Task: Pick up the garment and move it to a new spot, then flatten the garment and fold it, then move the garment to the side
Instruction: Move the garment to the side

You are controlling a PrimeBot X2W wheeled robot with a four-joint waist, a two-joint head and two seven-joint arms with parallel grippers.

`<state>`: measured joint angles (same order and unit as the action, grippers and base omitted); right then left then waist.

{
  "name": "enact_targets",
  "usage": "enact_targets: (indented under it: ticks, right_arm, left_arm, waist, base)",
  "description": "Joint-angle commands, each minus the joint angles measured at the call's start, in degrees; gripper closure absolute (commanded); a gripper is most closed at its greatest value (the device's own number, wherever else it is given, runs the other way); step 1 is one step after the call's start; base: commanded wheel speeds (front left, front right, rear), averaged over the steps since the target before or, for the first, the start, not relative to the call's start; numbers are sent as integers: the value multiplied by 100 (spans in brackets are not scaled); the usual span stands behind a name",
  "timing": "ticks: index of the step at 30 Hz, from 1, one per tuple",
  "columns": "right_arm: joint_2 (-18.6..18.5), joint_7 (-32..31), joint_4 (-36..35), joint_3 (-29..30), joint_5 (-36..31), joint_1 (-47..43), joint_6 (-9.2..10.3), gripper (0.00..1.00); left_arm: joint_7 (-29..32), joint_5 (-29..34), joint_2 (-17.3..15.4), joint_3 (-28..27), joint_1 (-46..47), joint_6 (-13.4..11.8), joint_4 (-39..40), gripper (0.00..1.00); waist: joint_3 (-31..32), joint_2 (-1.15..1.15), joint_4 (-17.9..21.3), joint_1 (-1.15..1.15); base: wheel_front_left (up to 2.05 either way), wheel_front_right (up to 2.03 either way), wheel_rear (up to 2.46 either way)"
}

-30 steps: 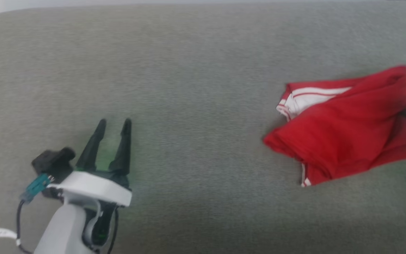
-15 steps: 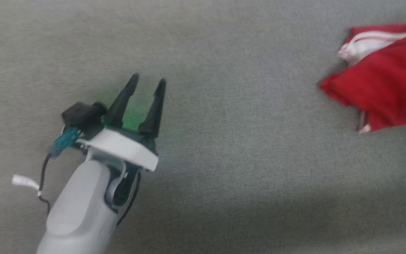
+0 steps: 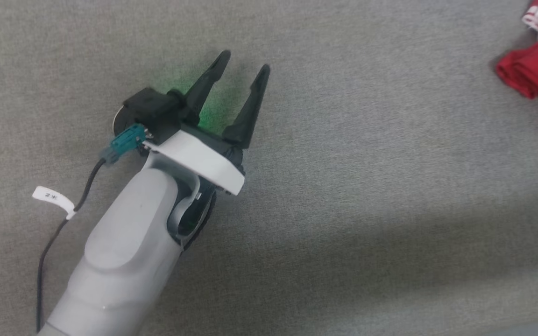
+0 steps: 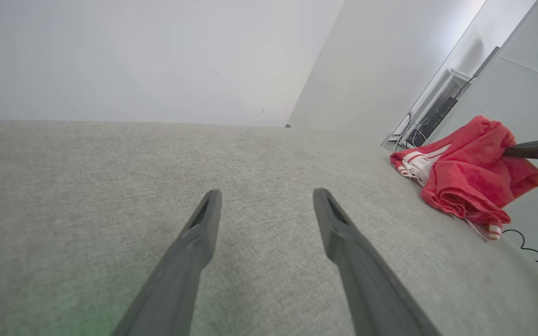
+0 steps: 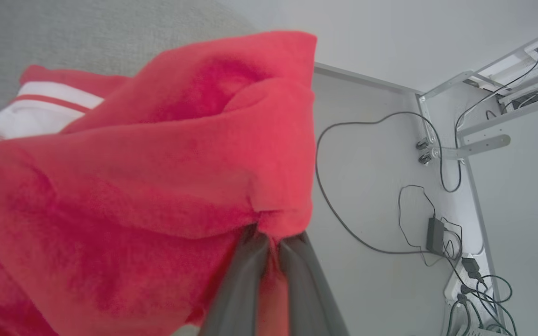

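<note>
The garment [image 3: 537, 74] is a bunched red shirt with a white striped sleeve, at the far right edge of the head view on the grey cloth surface [image 3: 343, 186]. In the left wrist view the garment [image 4: 465, 177] lies off to the right, its far side lifted. My right gripper [image 5: 273, 242] is shut on a red fold of the garment [image 5: 157, 163]; its dark fingers [image 4: 530, 148] reach in from the right. My left gripper [image 3: 244, 61] is open and holds nothing, low over bare cloth well left of the garment. Its two fingers [image 4: 203, 224] stand apart.
The grey surface ends just beyond the garment. Past that edge the right wrist view shows a white floor with cables [image 5: 367, 186], a black adapter [image 5: 436, 233] and a power strip [image 5: 465, 280]. A white wall [image 4: 157, 56] rises behind the surface.
The head camera has swung left and down, so the garment slid to the picture's top right edge. My left gripper stays open and sits higher in the picture.
</note>
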<state>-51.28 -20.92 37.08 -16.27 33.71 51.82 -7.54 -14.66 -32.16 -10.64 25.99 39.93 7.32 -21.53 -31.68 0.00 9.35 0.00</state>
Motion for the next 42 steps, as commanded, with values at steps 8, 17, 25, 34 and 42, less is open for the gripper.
enact_targets:
  ticks: [8, 17, 25, 34, 42]
  right_arm:
    - [286, 679, 1070, -337, -182, 488, 10, 100]
    - [459, 1038, 1709, -698, -54, 801, 10, 0]
    - [487, 1349, 1859, -943, 248, 959, 10, 0]
    - [572, 1721, 1966, -1097, 597, 800, 10, 0]
    - [788, 2116, 1720, -1242, 940, 432, 10, 0]
  left_arm:
    - [-23, -201, -74, 259, 217, 17, -245, 0]
    - [-33, -165, -195, 161, 211, 5, -111, 0]
    - [-40, -121, -269, 34, 41, 6, 200, 0]
    - [-42, -187, -358, -199, -252, 8, 254, 0]
    - [-43, -153, -466, -522, -683, 8, 437, 0]
  waist:
    - [-270, 0, -197, 0]
    - [-306, 0, -245, 0]
    - [-119, 0, -172, 0]
    - [282, 0, -163, 0]
    - [774, 0, -241, 0]
  base:
    - [0, 0, 0]
    - [0, 0, 0]
    - [0, 0, 0]
    - [0, 0, 0]
    - [0, 0, 0]
